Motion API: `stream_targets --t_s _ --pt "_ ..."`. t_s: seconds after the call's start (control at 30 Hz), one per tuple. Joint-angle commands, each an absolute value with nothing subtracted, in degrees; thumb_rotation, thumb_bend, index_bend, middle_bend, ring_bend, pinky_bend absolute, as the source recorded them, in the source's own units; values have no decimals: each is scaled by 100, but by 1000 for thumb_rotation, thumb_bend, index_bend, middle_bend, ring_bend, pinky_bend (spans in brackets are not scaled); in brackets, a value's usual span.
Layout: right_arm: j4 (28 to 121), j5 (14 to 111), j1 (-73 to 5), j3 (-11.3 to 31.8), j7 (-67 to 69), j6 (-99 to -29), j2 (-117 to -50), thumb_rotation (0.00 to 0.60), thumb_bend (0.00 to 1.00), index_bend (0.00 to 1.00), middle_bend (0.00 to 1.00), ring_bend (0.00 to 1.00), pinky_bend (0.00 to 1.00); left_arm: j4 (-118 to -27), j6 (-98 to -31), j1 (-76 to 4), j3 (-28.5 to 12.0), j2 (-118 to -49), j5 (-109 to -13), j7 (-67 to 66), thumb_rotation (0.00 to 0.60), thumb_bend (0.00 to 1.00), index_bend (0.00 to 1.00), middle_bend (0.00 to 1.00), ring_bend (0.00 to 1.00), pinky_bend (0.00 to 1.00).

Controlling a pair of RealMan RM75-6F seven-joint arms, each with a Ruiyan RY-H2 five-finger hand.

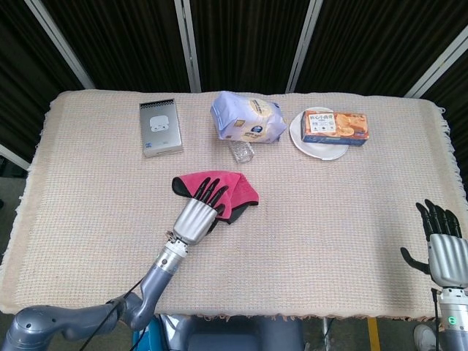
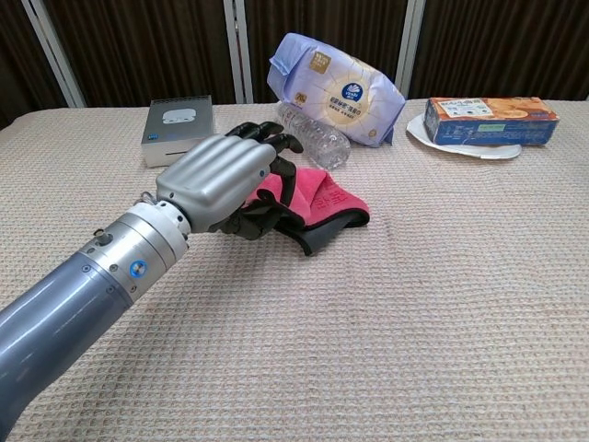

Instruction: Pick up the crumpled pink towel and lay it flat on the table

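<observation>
Left hand [image 2: 225,180] rests on crumpled pink towel [image 2: 317,198], grasp indiscernible; right hand [image 1: 442,245] open, empty. Risk: pinching one fold leaves the towel bunched on the desk [image 1: 329,219].

A table [image 1: 351,241] covered by a beige woven cloth stood before dark curtains. Along its far edge lay a silver box [image 1: 161,128] at the left, a lilac tissue pack [image 1: 247,117] with a clear bottle [image 1: 243,151] just in front, and a white plate [image 1: 311,142] under an orange box [image 1: 336,126]. A crumpled pink towel [image 1: 238,189] lay near the middle.
</observation>
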State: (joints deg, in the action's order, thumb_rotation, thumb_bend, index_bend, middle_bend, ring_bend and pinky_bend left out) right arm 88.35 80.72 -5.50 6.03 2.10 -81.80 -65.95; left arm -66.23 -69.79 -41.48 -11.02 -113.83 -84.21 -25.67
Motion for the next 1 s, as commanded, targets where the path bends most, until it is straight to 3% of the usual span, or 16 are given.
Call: stream_targets --t_s 0.03,0.37,0.63,1.0 --pt "8842 8072 -550 602 222 -8175 -6592 600 258 0 0 0 0 -6699 -6989 -4157 -1141 -11316 -8413 -2609 600 528 540 130 0 23" --pt "8816 7961 -616 596 249 -7958 -6618 600 258 0 0 0 0 -7418 -6743 -4401 -1600 -10935 -8132 -2950 600 528 553 124 0 23" --pt "8829 7848 -709 636 239 -7776 -6658 600 258 0 0 0 0 -8358 -6181 -5059 -2561 -10595 -7343 -3884 600 528 555 127 0 23" --pt "8829 7746 -921 640 169 -7406 -6848 600 258 0 0 0 0 -8547 -5874 -6420 -3712 -10667 -5788 -5404 600 528 563 133 0 23"
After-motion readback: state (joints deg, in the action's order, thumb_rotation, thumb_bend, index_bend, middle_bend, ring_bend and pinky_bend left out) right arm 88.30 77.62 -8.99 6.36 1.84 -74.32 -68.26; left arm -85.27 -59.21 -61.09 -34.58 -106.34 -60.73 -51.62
